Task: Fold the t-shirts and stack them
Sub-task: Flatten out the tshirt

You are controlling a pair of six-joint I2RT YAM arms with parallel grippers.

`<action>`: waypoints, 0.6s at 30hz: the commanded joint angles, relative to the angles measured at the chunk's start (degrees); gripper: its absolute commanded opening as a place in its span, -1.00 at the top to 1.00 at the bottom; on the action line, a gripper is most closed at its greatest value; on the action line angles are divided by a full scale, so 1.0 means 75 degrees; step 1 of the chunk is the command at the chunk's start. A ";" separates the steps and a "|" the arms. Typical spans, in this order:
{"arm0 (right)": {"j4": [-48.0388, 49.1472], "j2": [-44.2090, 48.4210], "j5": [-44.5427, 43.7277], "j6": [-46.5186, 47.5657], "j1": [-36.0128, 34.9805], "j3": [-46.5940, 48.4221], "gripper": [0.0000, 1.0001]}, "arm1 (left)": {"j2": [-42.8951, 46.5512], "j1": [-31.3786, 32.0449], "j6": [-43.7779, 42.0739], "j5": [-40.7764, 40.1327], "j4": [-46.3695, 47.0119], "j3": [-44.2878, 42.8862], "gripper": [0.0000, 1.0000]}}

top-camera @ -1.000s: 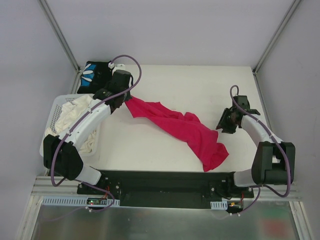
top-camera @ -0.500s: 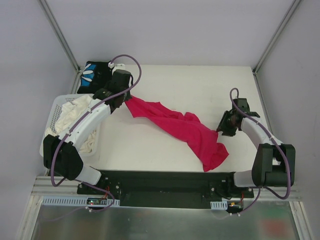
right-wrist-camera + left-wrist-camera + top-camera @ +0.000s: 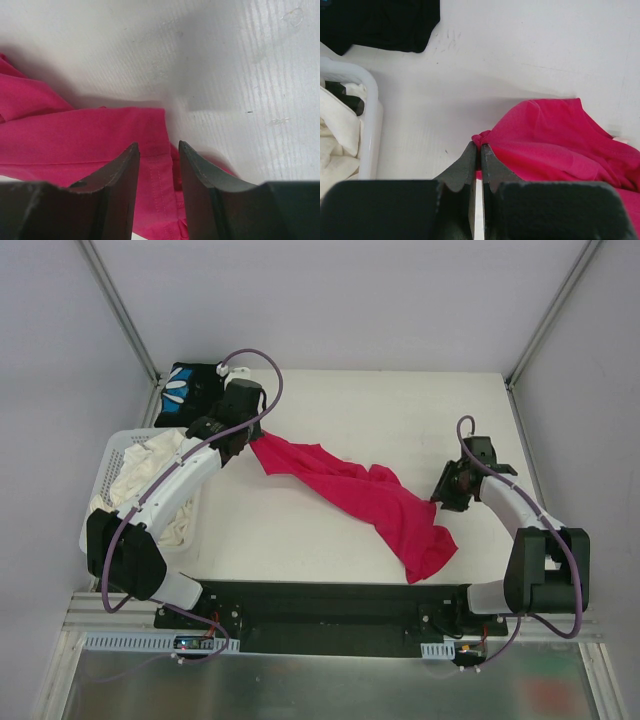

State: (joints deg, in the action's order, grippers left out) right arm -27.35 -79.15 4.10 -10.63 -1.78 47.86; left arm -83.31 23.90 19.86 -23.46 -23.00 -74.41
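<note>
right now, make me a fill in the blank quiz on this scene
1. The left gripper is ___ on the red shirt.
2. The right gripper hangs over that shirt's edge with its jaws ___.
3. The black shirt lies at the table's far ___ corner.
4. The basket holds ___ cloth.

Missing words: shut; open; left; white.
</note>
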 commanded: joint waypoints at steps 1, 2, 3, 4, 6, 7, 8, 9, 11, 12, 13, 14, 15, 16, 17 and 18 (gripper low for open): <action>0.0202 -0.0098 -0.0031 -0.0188 -0.0149 -0.0123 0.20 | -0.0013 -0.0093 -0.0128 -0.0082 0.0102 -0.0250 1.00; 0.0213 -0.0133 -0.0008 -0.0188 -0.0161 -0.0111 0.20 | -0.0013 -0.0093 -0.0128 -0.0082 0.0102 -0.0239 1.00; 0.0214 -0.0157 -0.0019 -0.0176 -0.0173 -0.0100 0.20 | -0.0025 -0.0093 -0.0128 -0.0094 0.0091 -0.0250 1.00; 0.0225 -0.0169 -0.0031 -0.0188 -0.0173 -0.0111 0.20 | -0.0025 -0.0093 -0.0128 -0.0083 0.0091 -0.0250 1.00; 0.0272 -0.0192 -0.0007 -0.0176 -0.0196 -0.0123 0.20 | -0.0014 -0.0093 -0.0128 -0.0118 0.0091 -0.0262 1.00; 0.0272 -0.0204 -0.0007 -0.0188 -0.0196 -0.0146 0.20 | -0.0013 -0.0093 -0.0116 -0.0118 0.0091 -0.0250 1.00; 0.0307 -0.0215 -0.0042 -0.0188 -0.0196 -0.0158 0.20 | -0.0013 -0.0093 -0.0128 -0.0129 0.0091 -0.0239 1.00; 0.0319 -0.0216 -0.0043 -0.0176 -0.0196 -0.0158 0.20 | -0.0002 -0.0093 -0.0116 -0.0129 0.0091 -0.0250 1.00; 0.0331 -0.0262 -0.0066 -0.0141 -0.0196 -0.0135 0.20 | -0.0014 -0.0093 -0.0128 -0.0106 0.0102 -0.0250 1.00; 0.0342 -0.0297 -0.0066 -0.0141 -0.0196 -0.0123 0.20 | -0.0037 -0.0093 -0.0116 -0.0129 0.0091 -0.0239 1.00; 0.0343 -0.0344 -0.0054 -0.0141 -0.0196 -0.0123 0.20 | -0.0025 -0.0093 -0.0105 -0.0118 0.0079 -0.0239 1.00; 0.0377 -0.0344 -0.0008 -0.0141 -0.0196 -0.0135 0.20 | -0.0037 -0.0093 -0.0116 -0.0118 0.0091 -0.0250 1.00; 0.0412 -0.0368 -0.0007 -0.0141 -0.0196 -0.0146 0.21 | -0.0037 -0.0093 -0.0116 -0.0141 0.0067 -0.0250 1.00; 0.0424 -0.0379 0.0027 -0.0141 -0.0196 -0.0158 0.24 | -0.0048 -0.0093 -0.0116 -0.0153 0.0079 -0.0250 1.00; 0.0448 -0.0391 0.0039 -0.0129 -0.0196 -0.0181 0.25 | -0.0060 -0.0093 -0.0128 -0.0153 0.0079 -0.0262 1.00; 0.0448 -0.0380 0.0016 -0.0141 -0.0196 -0.0182 0.26 | -0.0060 -0.0093 -0.0128 -0.0153 0.0079 -0.0250 1.00</action>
State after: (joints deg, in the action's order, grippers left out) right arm -25.39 -81.84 4.10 -11.33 -2.94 46.92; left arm -83.44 23.90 19.86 -23.49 -23.00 -74.41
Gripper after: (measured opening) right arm 0.381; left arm 0.009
